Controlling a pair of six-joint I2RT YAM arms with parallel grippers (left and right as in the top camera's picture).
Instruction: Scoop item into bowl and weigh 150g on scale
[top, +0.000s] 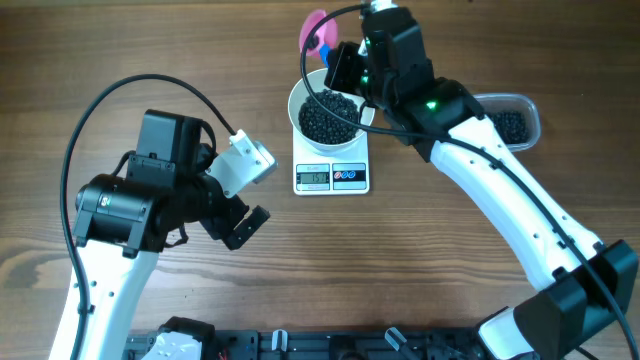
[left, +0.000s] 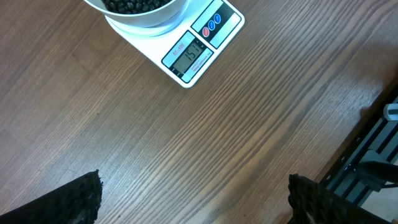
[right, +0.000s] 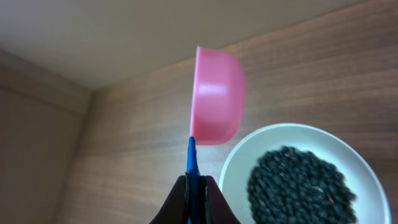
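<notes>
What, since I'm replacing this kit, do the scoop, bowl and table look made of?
Scoop: pink cup, blue handle, smooth with soft sheen, likely plastic. Bowl: plain glossy white, ceramic or plastic, unclear. Table: matte wood grain, wood or laminate.

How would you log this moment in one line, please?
right gripper: shut on pink scoop | bowl: beans, on scale | left gripper: open

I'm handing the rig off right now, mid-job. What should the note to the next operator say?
Left gripper: jaws open, empty, over bare table near the scale.
Right gripper: shut on the blue handle of the pink scoop, cup held open side up beyond the bowl.
Done: bowl sits on the scale, well filled with black beads; more remain in the clear tub.
To do: check the display, not sharp enough to read surely; adjust, set scoop down.
</notes>
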